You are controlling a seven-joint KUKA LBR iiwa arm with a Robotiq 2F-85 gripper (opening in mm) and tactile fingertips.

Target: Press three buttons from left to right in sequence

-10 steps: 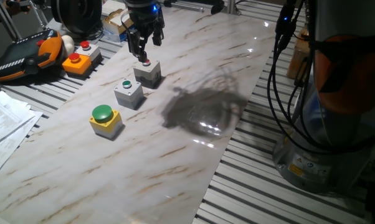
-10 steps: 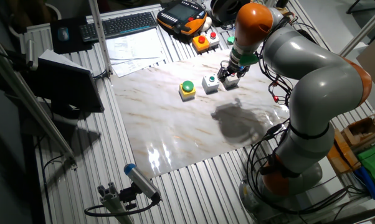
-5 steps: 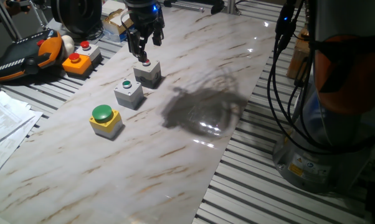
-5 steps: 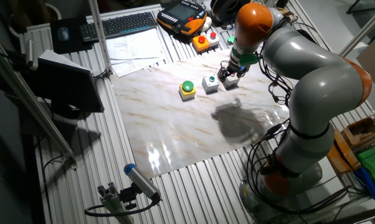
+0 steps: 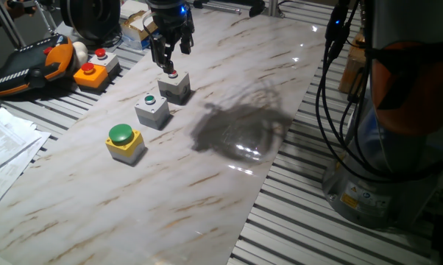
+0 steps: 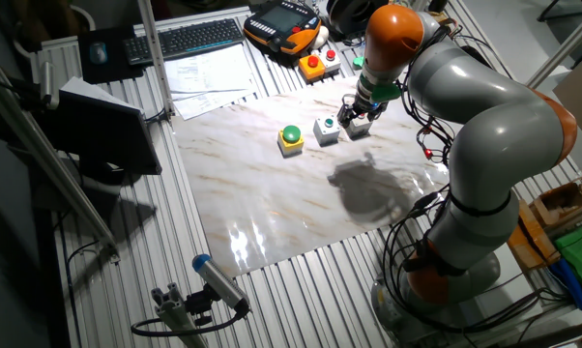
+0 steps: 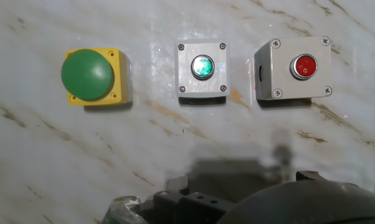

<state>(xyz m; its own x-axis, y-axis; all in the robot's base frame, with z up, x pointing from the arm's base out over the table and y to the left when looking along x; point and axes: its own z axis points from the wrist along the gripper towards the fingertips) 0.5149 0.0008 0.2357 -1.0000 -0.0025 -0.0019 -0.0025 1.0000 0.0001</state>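
Seemingly, tool [image 5: 167,66] over red-button box [image 5: 176,85].

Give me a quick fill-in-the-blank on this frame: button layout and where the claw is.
1. The claw sits over the grey box with the ____ button.
2. The box in the middle carries a small ____ button.
3. The big green dome sits on a ____ box.

Missing words: red; green; yellow

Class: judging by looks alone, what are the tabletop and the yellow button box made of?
Marble-patterned tabletop: glossy, likely laminate or polished stone, with brown veins and glare patches. Yellow button box with green dome: probably moulded plastic, with uniform colour and corner screw recesses.
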